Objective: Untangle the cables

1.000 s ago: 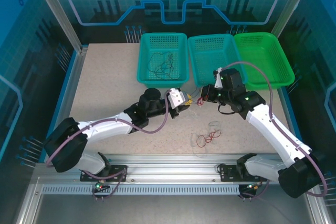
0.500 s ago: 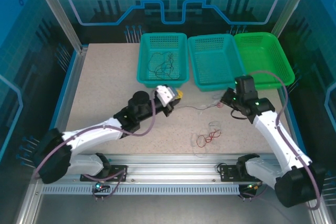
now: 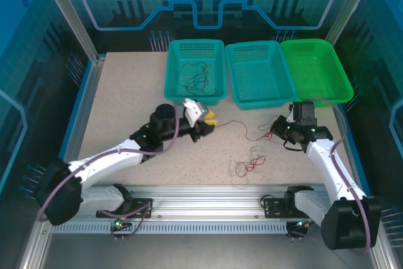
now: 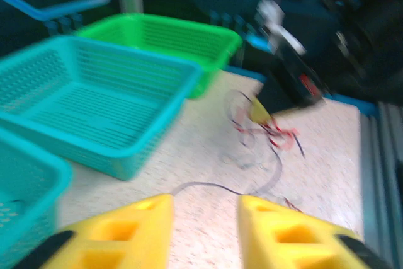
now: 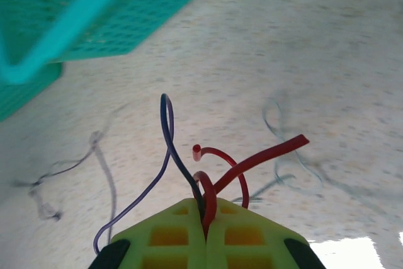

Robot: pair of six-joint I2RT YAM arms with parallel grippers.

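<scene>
My right gripper (image 5: 206,209) is shut on a red cable (image 5: 264,159) and a dark cable (image 5: 167,130), both held just above the table. In the top view the right gripper (image 3: 277,130) sits right of centre. A thin dark cable (image 3: 234,123) runs from it leftward to my left gripper (image 3: 211,121). The left gripper (image 4: 204,201) stands open, its yellow fingers apart, with that dark cable (image 4: 208,186) lying on the table just beyond the tips. A small heap of red and white cables (image 3: 249,163) lies nearer the front. More black cables (image 3: 195,77) lie in the left basket.
Three baskets line the back: a teal one (image 3: 173,86) holding black cables, a middle teal one (image 3: 258,103), and a green one (image 3: 343,92). The middle teal basket (image 4: 126,155) is close on the left in the left wrist view. The metal rail (image 3: 208,193) borders the front edge.
The grippers were close together at the centre; the right one has pulled back to the right with its cables. The left one has drawn back to the left, stretching a dark cable across the table.
</scene>
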